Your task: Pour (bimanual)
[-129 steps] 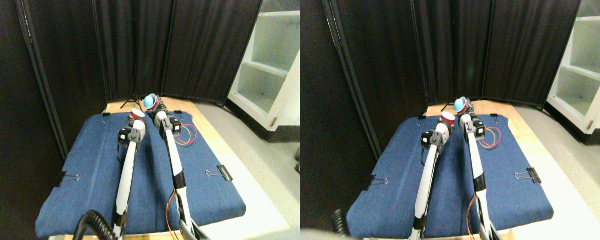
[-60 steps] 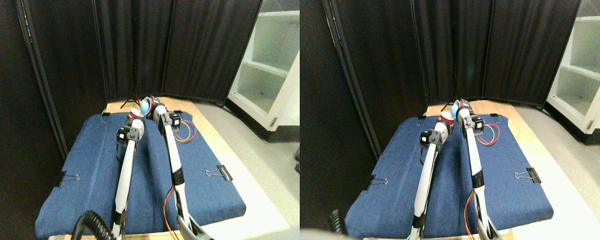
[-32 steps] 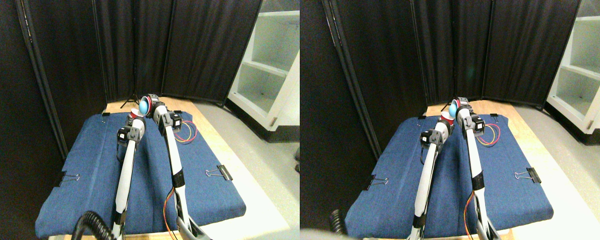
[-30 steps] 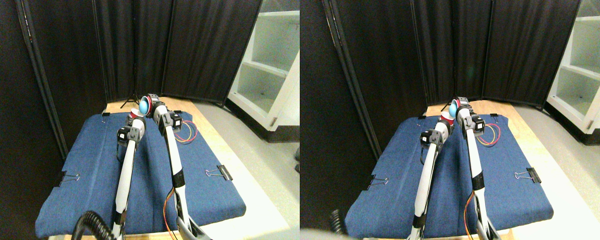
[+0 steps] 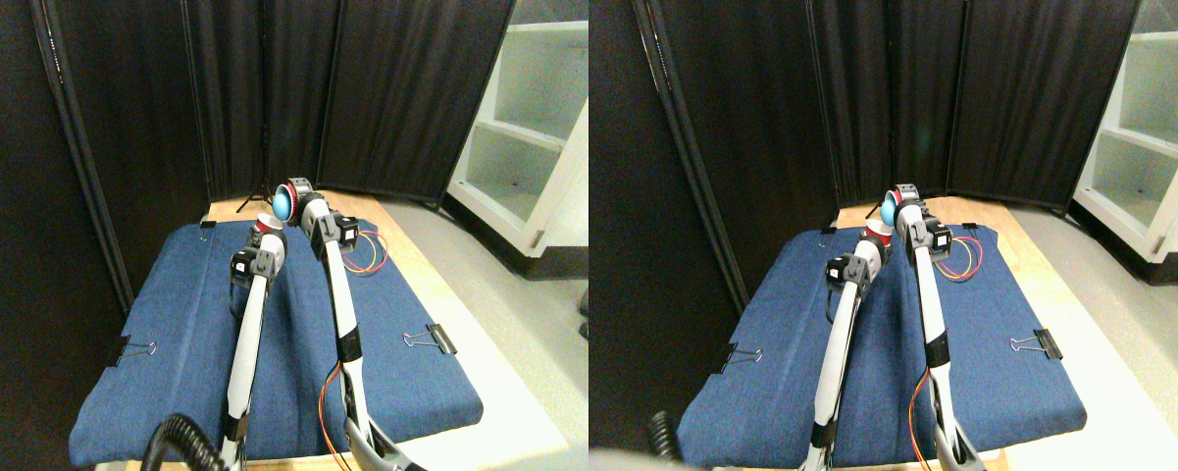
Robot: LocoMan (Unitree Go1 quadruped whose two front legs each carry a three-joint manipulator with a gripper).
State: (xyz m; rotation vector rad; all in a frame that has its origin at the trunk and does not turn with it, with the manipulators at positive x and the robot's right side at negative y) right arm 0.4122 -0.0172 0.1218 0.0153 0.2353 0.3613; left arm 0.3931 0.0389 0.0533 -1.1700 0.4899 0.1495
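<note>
Two red cups are held above the far end of the blue cloth (image 5: 177, 324). The lower red cup (image 5: 268, 226) stands upright at the tip of my left gripper (image 5: 267, 234), which is shut on it. The second cup (image 5: 285, 204), red outside and white inside, lies tipped on its side with its mouth turned left, just above and right of the first. My right gripper (image 5: 294, 201) is shut on that tipped cup. Something light blue shows in the mouth of the tipped cup; what is inside the lower cup is not visible.
Binder clips (image 5: 439, 339) (image 5: 123, 348) pin the cloth to the wooden table. Loose red and yellow wires (image 5: 368, 257) lie right of the right arm. Black curtain panels (image 5: 284, 88) stand close behind; a white shelf unit (image 5: 530, 137) is at the right.
The right gripper has rolled the second cup from mouth-up to on its side facing left, and lifted it slightly above the left cup. The left arm holds still.
</note>
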